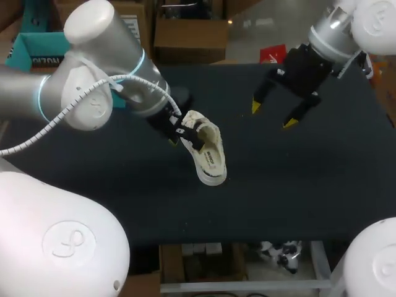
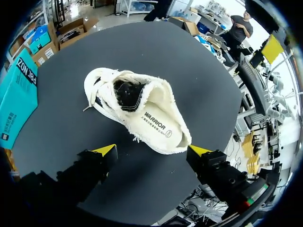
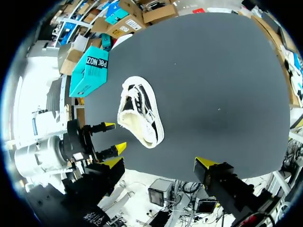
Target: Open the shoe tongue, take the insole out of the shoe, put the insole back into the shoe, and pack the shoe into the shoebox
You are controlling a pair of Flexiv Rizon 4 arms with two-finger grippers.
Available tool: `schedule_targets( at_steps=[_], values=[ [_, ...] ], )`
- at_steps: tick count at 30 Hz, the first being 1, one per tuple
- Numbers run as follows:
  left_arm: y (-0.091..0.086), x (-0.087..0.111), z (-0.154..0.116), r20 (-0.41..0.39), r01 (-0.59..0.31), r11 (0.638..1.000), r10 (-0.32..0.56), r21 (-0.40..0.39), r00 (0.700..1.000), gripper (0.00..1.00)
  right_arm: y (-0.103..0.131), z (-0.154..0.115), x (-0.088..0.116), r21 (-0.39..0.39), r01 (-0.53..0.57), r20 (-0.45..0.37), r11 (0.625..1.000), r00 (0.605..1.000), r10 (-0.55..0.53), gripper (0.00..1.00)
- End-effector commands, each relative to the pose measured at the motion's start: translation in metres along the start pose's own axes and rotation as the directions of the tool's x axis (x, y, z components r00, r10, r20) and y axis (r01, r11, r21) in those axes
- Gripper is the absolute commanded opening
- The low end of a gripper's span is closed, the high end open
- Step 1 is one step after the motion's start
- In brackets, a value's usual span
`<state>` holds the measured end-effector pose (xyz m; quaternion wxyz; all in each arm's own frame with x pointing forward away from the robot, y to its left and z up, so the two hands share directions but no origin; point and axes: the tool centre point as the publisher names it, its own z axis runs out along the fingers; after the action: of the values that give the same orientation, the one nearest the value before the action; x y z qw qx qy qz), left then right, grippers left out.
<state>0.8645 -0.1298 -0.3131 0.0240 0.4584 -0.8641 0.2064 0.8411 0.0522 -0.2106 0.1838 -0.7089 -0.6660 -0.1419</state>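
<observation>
The white canvas shoe [image 2: 142,111] lies on the dark surface [image 2: 189,61] with its opening turned up, just ahead of the left jaws. These stand wide open: one yellow fingertip [image 2: 105,150] is clear of the shoe and the other [image 2: 199,150] is just beside the heel, so nothing is pinched. The right jaws are open and empty too, hanging above the surface well apart from the shoe, on its far side. The teal shoebox [image 3: 90,71] sits at the surface's edge, apart from the shoe.

The main risk, as I judge it, is the soft upper. If the left jaws close on the collar alone, the cloth may fold and slip free, or the whole light shoe may drag across the surface instead of being held. With the heel so close to one fingertip, an uneven closing could push the shoe round before the second finger arrives. The laces [image 2: 94,90] lie loose at the toe end and could snag a fingertip. A pinch that is too deep might catch the insole [image 2: 158,125] along with the wall.

The upper is cream woven fabric with a frayed, fuzzy rim round the collar. The insole looks flat, smooth and pale, with print at the heel. The shoe's throat is dark and hidden under the lacing. The surface is matt and even; the shoebox is printed, straight-edged cardboard
</observation>
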Motion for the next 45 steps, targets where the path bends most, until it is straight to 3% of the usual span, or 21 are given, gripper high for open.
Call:
schedule_targets(
  at_steps=[1,8,10,15,22,31,34,38,41,43,45],
  values=[
    [-0.013,0.004,0.014,0.119,0.211,0.977,-0.206,-0.03,0.971,1.0,-0.01,-0.007,0.003,-0.006,0.117,0.044,0.993,0.992,-0.117,1.0],
    [-0.013,0.004,0.014,0.119,0.211,0.977,-0.206,-0.03,0.971,1.0,-0.01,-0.007,0.003,-0.006,0.117,0.044,0.993,0.992,-0.117,1.0],
    [-0.013,0.004,0.014,0.119,0.211,0.977,-0.206,-0.03,0.971,1.0,-0.005,-0.011,0.002,0.019,0.19,0.075,0.982,0.979,-0.191,1.0],
    [-0.013,0.003,0.02,0.168,0.315,0.949,-0.306,-0.03,0.937,1.0,0.004,-0.014,0.003,0.106,0.329,0.166,0.938,0.925,-0.343,1.0],
    [-0.011,0.003,0.023,0.224,0.417,0.909,-0.404,-0.015,0.887,1.0,0.006,-0.016,0.005,0.159,0.455,0.224,0.876,0.848,-0.48,1.0],
    [-0.016,0.0,0.035,0.314,0.503,0.863,-0.491,0.047,0.813,1.0,0.006,-0.015,0.005,0.159,0.46,0.219,0.874,0.846,-0.486,1.0],
    [-0.019,-0.006,0.041,0.332,0.529,0.847,-0.515,0.054,0.79,0.7,0.006,-0.015,0.005,0.159,0.46,0.219,0.874,0.846,-0.486,1.0],
    [-0.023,-0.011,0.053,0.324,0.55,0.834,-0.534,0.047,0.781,0.41,0.0,-0.02,-0.012,0.141,0.569,0.209,0.81,0.783,-0.586,1.0],
    [-0.024,-0.012,0.057,0.315,0.564,0.825,-0.548,0.046,0.775,0.33,-0.003,-0.024,-0.021,0.172,0.62,0.232,0.766,0.73,-0.643,1.0],
    [-0.025,-0.013,0.058,0.311,0.568,0.822,-0.551,0.044,0.774,0.29,-0.005,-0.026,-0.027,0.198,0.67,0.243,0.715,0.674,-0.698,1.0],
    [-0.025,-0.014,0.06,0.312,0.575,0.817,-0.559,0.047,0.768,0.18,-0.008,-0.028,-0.033,0.233,0.719,0.267,0.655,0.601,-0.754,1.0]
  ],
)
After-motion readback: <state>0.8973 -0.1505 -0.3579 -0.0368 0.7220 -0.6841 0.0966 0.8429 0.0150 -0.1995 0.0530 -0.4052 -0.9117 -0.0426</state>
